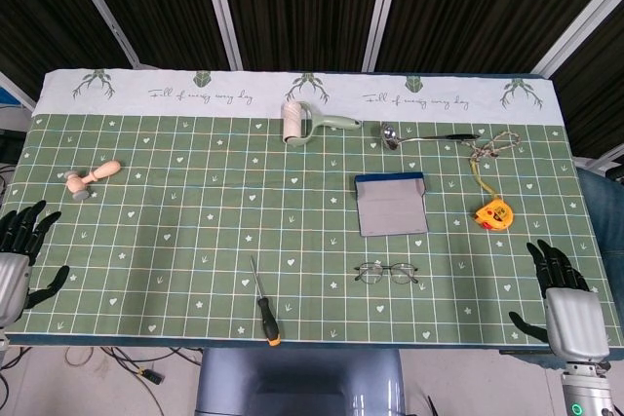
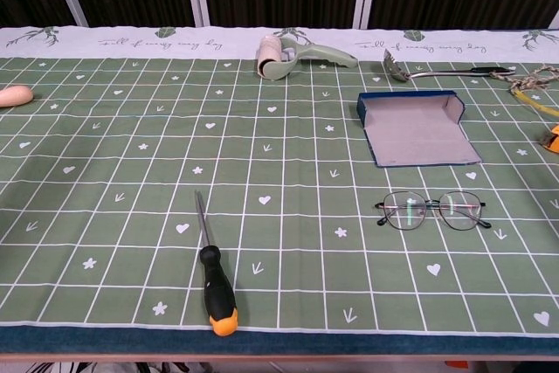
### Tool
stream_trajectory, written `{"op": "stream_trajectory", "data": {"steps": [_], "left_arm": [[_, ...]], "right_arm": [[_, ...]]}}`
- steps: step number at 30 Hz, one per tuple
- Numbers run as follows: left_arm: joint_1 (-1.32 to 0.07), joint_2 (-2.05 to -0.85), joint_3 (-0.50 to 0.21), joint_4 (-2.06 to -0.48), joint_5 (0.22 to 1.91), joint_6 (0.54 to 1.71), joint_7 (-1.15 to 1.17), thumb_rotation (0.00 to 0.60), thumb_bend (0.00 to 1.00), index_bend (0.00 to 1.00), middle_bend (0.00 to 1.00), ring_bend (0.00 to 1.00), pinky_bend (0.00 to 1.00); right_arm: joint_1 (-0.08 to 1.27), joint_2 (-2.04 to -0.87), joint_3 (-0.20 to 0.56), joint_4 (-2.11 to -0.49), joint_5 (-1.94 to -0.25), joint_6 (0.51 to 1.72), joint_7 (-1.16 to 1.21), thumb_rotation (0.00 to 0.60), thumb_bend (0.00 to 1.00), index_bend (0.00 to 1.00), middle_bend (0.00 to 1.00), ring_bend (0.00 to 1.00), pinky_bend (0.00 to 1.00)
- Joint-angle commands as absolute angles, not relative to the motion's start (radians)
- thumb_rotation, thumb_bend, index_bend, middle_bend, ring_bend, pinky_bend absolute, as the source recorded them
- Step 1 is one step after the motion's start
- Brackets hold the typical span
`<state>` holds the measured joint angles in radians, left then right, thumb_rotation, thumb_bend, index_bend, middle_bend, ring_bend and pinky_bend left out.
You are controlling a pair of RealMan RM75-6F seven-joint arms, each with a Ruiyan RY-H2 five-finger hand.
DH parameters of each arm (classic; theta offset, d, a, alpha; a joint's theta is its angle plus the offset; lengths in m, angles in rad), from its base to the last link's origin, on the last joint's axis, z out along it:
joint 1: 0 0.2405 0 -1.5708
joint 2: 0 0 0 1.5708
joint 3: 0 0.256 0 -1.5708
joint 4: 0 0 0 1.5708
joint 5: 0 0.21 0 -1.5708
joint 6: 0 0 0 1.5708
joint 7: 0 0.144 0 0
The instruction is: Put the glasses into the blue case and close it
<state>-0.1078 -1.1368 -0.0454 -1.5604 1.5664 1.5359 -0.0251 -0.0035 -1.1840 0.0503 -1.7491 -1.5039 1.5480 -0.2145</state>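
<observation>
One pair of glasses (image 2: 431, 210) lies folded flat just in front of the blue case (image 2: 417, 127), which sits open. We see a screwdriver (image 2: 214, 272) well to the left of the case. Our left hand (image 1: 18, 255) and right hand (image 1: 564, 297) rest far out either side, fingers spread, holding nothing.
</observation>
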Motion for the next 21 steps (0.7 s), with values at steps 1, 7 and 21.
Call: {"op": "stream_trajectory", "data": {"steps": [1,7,21], "left_arm": [[-0.108,-1.139,-0.047,-1.56,1.561,1.534,-0.026,0.6,0.31,0.09,0.0,0.0,0.0],[-0.112,-1.141,-0.052,-1.567,1.546,1.523,-0.034,0.6,0.31,0.09,0.0,0.0,0.0],[-0.107,-1.129,-0.049,-1.587,1.537,1.519,-0.057,0.6,0.31,0.09,0.0,0.0,0.0]], "right_arm": [[-0.001,-1.176,0.044,-1.759,-1.502,1.531,-0.173,0.6,0.12,0.06,0.08,0.11,0.25],[0.007,-1.183,0.044,-1.762,-1.481,1.503,-0.144,0.6,0.11,0.1,0.08,0.11,0.25],[0.272,-1.091,0.13,-1.864,-1.177,1.014,-0.114,0.6,0.17,0.21,0.08,0.11,0.25]]}}
